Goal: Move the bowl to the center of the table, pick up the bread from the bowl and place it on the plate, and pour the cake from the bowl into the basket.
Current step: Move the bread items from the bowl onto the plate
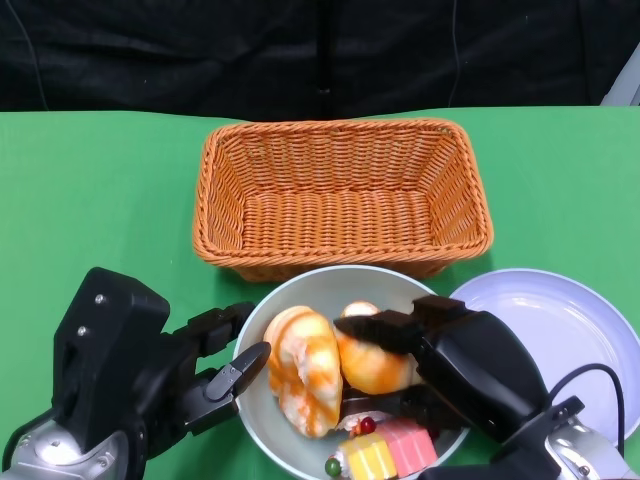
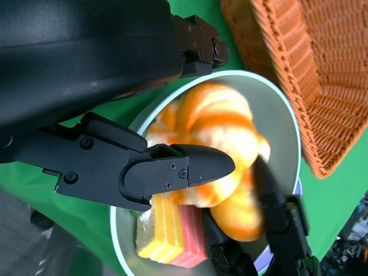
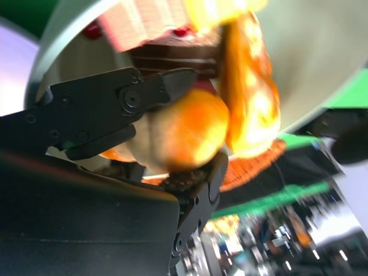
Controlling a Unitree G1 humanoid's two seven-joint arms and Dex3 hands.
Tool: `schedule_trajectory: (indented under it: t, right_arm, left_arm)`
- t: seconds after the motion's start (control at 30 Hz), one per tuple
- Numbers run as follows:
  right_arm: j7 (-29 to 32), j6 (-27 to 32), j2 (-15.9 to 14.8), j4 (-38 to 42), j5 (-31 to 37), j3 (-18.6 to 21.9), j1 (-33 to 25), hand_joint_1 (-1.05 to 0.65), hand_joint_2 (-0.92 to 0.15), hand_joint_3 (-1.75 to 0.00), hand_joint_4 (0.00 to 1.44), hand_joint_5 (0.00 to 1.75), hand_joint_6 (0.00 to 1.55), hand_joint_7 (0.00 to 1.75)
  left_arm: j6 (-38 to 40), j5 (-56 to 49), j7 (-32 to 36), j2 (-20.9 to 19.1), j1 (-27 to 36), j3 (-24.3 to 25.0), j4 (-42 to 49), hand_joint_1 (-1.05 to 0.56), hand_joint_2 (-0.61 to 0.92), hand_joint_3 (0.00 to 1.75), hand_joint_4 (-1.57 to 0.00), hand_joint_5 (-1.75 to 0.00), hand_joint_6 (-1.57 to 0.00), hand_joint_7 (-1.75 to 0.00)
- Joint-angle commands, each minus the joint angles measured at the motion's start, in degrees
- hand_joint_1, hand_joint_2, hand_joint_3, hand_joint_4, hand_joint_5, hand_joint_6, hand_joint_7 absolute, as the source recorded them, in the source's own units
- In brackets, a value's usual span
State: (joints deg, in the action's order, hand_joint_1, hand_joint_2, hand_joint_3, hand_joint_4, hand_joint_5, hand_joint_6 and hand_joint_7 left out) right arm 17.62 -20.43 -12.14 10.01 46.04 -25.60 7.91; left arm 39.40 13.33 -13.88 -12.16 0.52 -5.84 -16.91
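The grey bowl (image 1: pixel 305 290) stands at the near middle of the table and holds a striped bread (image 1: pixel 305 370), a round orange bread (image 1: pixel 375 370) and layered cake pieces (image 1: pixel 390 450). My right hand (image 1: pixel 470 375) reaches into the bowl and is closing on the round bread (image 3: pixel 192 129), with one finger (image 3: pixel 132 98) over it and another under it. My left hand (image 1: pixel 150 370) sits at the bowl's left rim with its fingers apart. One fingertip (image 2: pixel 178 169) hangs over the striped bread (image 2: pixel 221 121), and another stays outside the rim.
The orange wicker basket (image 1: pixel 215 190) stands just behind the bowl, nearly touching it. A pale plate (image 1: pixel 570 330) lies to the right of the bowl, partly under my right forearm. Green cloth covers the table.
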Motion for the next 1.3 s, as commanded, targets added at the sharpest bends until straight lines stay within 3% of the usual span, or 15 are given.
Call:
schedule_trajectory:
  t: [0.03,0.13,0.37,0.77,1.03,1.3]
  right_arm:
    - [7.7,-5.4,0.1,-0.4,-1.0,1.7,0.3,-0.08,-0.32,-1.29,1.03,1.69,0.87,1.55]
    - [10.9,-8.2,0.7,-2.9,-1.4,2.8,0.8,-0.13,-0.19,-1.59,1.03,1.74,0.79,1.72]
    - [11.2,-11.6,1.1,-10.2,-3.2,6.1,0.7,-0.2,-0.11,-1.71,1.0,1.75,0.77,1.72]
    - [5.7,-11.8,1.1,-18.0,-11.3,13.2,-2.0,-0.16,-0.08,-1.75,0.99,1.75,0.82,1.64]
    - [2.8,-9.6,-2.7,-19.6,-10.8,21.9,-4.0,-0.07,-0.03,-1.75,1.02,1.75,0.88,1.58]
    - [1.6,-7.1,-5.7,-18.4,-8.2,25.1,-6.7,-0.03,-0.02,-1.75,1.04,1.75,0.91,1.56]
  left_arm:
    - [-8.8,-5.6,4.4,1.1,2.5,-1.0,-0.4,-0.56,0.92,0.51,-0.29,-0.15,-0.24,-0.08]
    - [-14.6,-8.9,6.5,2.3,3.7,-1.4,1.1,-0.57,0.92,0.51,-0.36,-0.19,-0.31,-0.1]
    - [-20.5,-11.4,7.0,4.1,4.2,-0.9,4.3,-0.59,0.92,0.5,-0.39,-0.22,-0.35,-0.11]
    - [-24.6,-12.1,5.7,3.7,5.4,-0.3,4.8,-0.61,0.92,0.47,-0.38,-0.29,-0.37,-0.08]
    - [-27.8,-14.7,5.7,3.0,6.9,-0.7,3.5,-0.59,0.92,0.45,-0.36,-0.33,-0.37,-0.06]
    - [-28.1,-16.1,5.9,2.4,7.9,0.1,1.0,-0.58,0.92,0.47,-0.35,-0.37,-0.38,-0.06]
